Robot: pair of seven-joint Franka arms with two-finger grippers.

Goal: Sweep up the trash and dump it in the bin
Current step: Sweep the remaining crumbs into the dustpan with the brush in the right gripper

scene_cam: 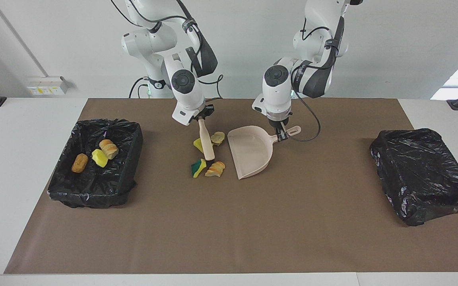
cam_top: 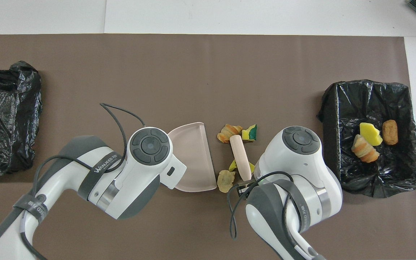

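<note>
You are mid-sweep: right gripper pinches the brush, left gripper pinches the dustpan. Next, push the 4 loose trash pieces into its mouth.

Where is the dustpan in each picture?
Facing view: the dustpan lies mid-mat, beside the loose trash pieces, its handle in the left gripper.
Overhead view: the dustpan is just under the middle, partly under the left arm.
Shared landmark: the brush beside it.
</note>
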